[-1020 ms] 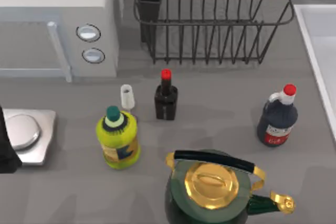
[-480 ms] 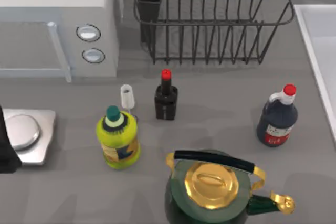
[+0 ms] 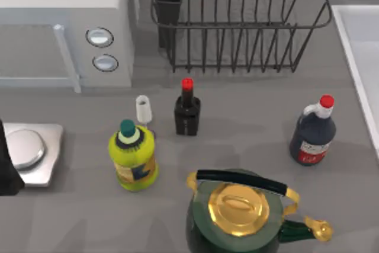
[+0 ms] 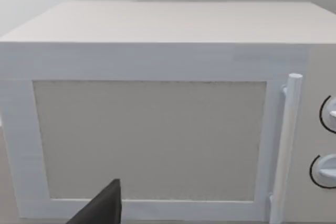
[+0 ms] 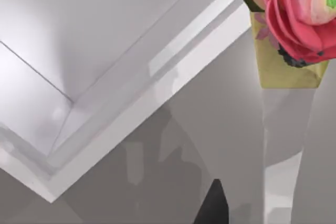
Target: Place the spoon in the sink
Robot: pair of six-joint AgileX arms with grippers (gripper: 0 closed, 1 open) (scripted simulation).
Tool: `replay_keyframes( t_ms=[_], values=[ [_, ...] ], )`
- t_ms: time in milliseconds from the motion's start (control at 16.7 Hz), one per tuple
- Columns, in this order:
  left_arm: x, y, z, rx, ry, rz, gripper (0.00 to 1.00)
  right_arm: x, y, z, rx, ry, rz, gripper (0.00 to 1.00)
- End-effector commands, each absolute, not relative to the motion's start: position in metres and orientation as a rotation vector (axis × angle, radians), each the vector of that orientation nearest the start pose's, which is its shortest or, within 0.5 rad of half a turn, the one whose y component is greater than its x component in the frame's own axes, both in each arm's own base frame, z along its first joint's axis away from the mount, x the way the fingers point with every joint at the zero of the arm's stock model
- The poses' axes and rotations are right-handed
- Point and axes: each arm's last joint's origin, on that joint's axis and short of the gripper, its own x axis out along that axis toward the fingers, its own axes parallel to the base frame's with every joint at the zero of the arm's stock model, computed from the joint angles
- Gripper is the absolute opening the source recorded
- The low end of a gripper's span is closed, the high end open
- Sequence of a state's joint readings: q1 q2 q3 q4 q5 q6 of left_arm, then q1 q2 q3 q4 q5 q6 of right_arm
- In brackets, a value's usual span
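The spoon is out of view. The sink (image 3: 362, 39) is the pale basin with a raised rim at the table's right edge. Its smooth rim and corner (image 5: 131, 103) lie close under my right wrist camera. One dark finger (image 5: 212, 208) of my right gripper pokes into that view above the grey counter beside the sink. My left arm (image 3: 5, 170) sits at the table's far left edge by a scale. One dark finger (image 4: 105, 208) of its gripper points at the microwave door (image 4: 152, 140).
A white microwave (image 3: 65, 28) and a dark wire dish rack (image 3: 237, 22) stand at the back. In the middle are a yellow bottle (image 3: 133, 158), a small white stemmed glass (image 3: 144, 109), two dark red-capped bottles (image 3: 187, 111) (image 3: 312, 133), a green-gold kettle (image 3: 240, 214) and a metal scale (image 3: 29, 152). A pink flower in a vase (image 5: 294, 24) stands near the sink.
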State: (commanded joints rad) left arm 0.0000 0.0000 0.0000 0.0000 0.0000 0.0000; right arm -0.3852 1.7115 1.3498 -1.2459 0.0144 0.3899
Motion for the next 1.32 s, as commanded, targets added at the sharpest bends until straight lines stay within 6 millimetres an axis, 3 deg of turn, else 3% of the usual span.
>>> replay_keyframes(
  t_ms=[420,660,960,1320],
  values=[
    [0.106,-0.001,0.160,0.000,0.000,0.000,1.00,0.415,-0.119,0.241,0.596,1.526,-0.622,0.00],
    [0.106,-0.001,0.160,0.000,0.000,0.000,1.00,0.465,-0.104,0.230,0.595,1.494,-0.611,0.00],
    [0.106,-0.001,0.160,0.000,0.000,0.000,1.00,0.493,-0.081,0.209,0.590,1.468,-0.598,0.00],
    [0.106,-0.001,0.160,0.000,0.000,0.000,1.00,0.498,-0.074,0.203,0.587,1.460,-0.594,0.00]
  ],
)
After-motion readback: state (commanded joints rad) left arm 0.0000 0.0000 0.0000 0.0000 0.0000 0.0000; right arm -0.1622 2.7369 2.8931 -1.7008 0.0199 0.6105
